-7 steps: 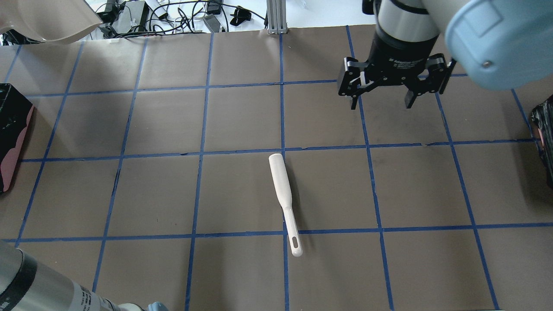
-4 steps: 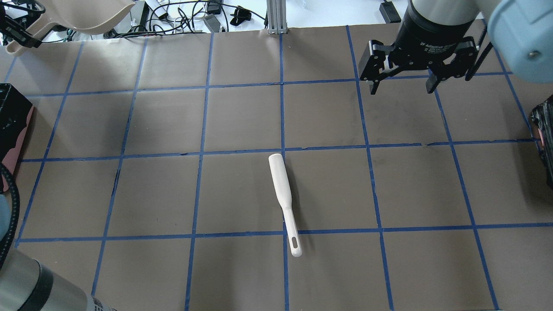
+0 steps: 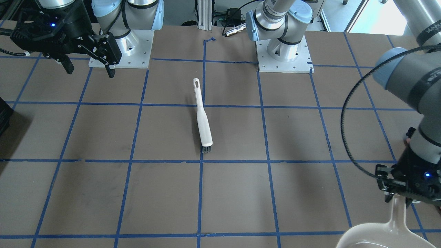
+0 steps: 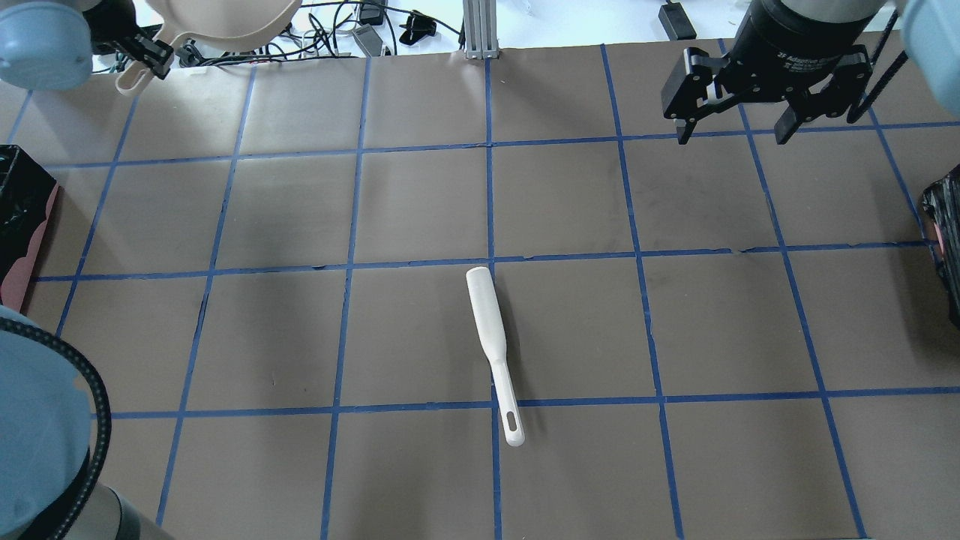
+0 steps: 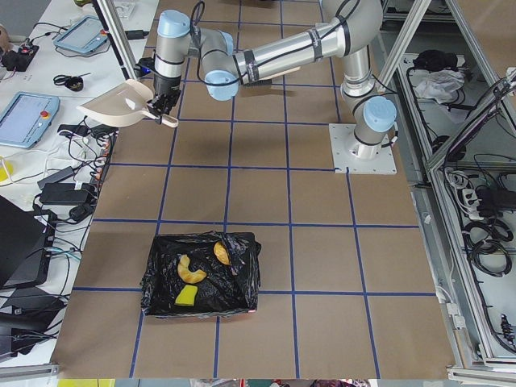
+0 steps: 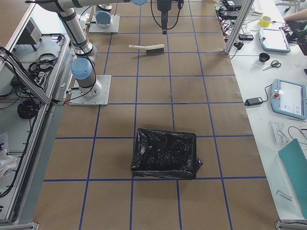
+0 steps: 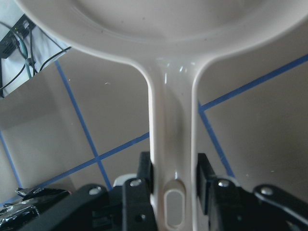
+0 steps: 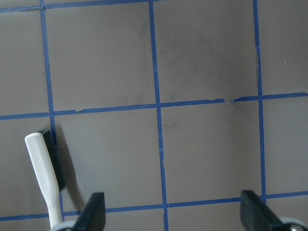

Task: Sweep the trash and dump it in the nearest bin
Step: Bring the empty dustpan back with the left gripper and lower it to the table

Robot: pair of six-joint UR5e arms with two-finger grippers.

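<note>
Only exterior left shows the trash (image 5: 191, 276) inside the bin (image 5: 243, 280).

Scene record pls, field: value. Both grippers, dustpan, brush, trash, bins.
left gripper: shut on the handle of the dustpan, held above the far edge of the table
right gripper: open, empty, above the table
brush: lying flat mid-table, handle toward the robot
trash: three scraps inside the left-side bin
right-side bin: black bag, no scraps visible

One brush (image 4: 491, 345), one dustpan (image 5: 121, 105), two bag-lined bins (image 5: 242, 282) (image 6: 165, 153), and three scraps (image 5: 191, 275) inside one of them.
</note>
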